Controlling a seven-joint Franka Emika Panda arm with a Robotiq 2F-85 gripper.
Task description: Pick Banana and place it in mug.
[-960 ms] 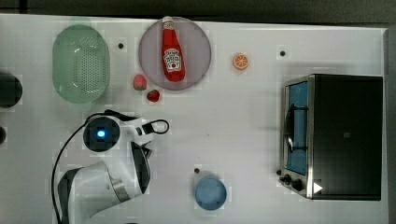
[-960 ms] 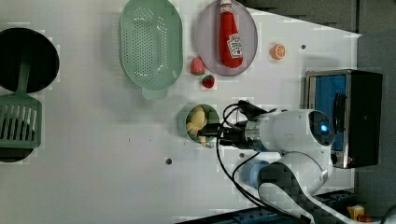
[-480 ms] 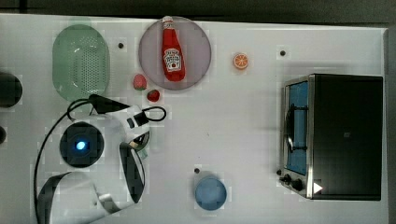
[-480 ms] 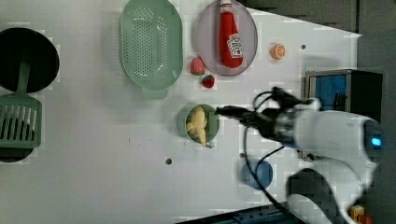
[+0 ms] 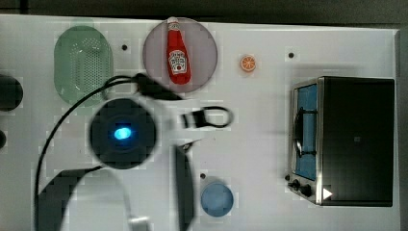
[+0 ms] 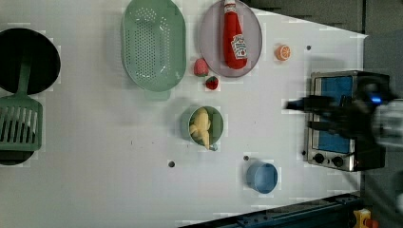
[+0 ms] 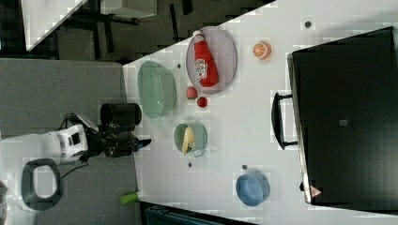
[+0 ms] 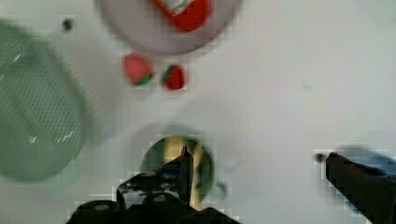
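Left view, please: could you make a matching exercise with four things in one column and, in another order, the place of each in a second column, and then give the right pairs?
Things:
1. banana
2. ketchup bottle
3. orange slice
4. blue cup

Places:
A. lying on the purple plate
B. on the bare table, between the plate and the toaster oven
C. inside the mug
D. standing alone near the table's edge at the left view's bottom

Pairs: 1-C, 2-A, 3-B, 4-D
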